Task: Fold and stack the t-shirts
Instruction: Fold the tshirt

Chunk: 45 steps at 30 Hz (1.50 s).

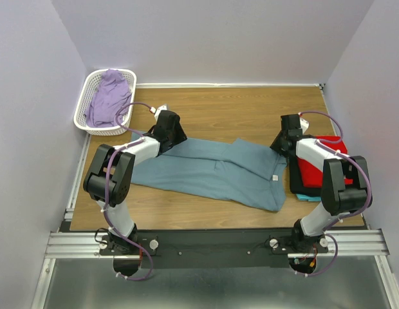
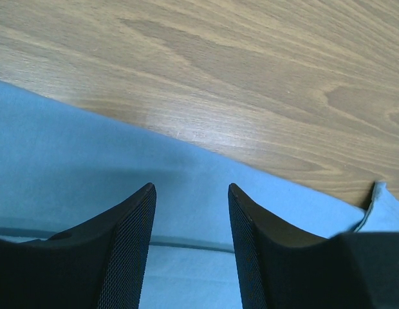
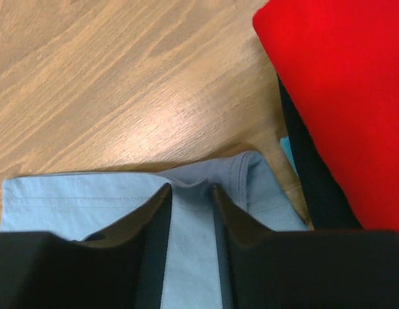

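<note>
The left gripper (image 2: 191, 190) is held spread over the far hem of the blue shirt (image 1: 206, 170), which is laid partly folded across the middle of the table (image 1: 251, 109). The right gripper (image 3: 190, 188) is set narrowly astride a ridge of cloth beside the red shirt (image 3: 341, 96). Whether that ridge is pinched cannot be told. If only a thin ridge is caught, the cloth could slip and the fold be skewed.

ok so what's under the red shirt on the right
Under the red shirt, a dark folded layer shows along its left edge and a turquoise strip pokes out at the near edge. The rest of both is covered.
</note>
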Each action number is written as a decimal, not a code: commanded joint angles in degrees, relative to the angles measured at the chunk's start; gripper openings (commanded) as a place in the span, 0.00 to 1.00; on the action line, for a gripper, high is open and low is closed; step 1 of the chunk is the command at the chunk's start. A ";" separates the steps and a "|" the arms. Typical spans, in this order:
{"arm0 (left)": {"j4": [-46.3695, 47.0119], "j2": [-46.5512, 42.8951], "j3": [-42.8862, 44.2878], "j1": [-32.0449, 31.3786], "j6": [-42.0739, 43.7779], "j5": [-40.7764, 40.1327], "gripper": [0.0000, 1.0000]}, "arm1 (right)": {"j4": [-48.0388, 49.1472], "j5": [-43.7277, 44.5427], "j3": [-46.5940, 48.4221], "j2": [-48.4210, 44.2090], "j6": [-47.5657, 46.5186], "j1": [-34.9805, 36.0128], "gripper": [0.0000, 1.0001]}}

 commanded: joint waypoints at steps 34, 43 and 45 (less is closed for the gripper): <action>-0.59 0.09 -0.38 -0.45 0.14 -0.50 0.56 | -2.65 -30.82 -19.05 -34.71 5.37 10.52 0.01; -0.94 -0.09 -0.73 -0.45 -0.13 -0.94 0.56 | -14.42 -33.27 -22.84 -46.40 6.25 12.28 0.00; -0.94 -0.26 -0.90 -0.45 -0.22 -0.85 0.56 | -17.41 -33.81 -23.28 -48.51 6.33 12.28 0.00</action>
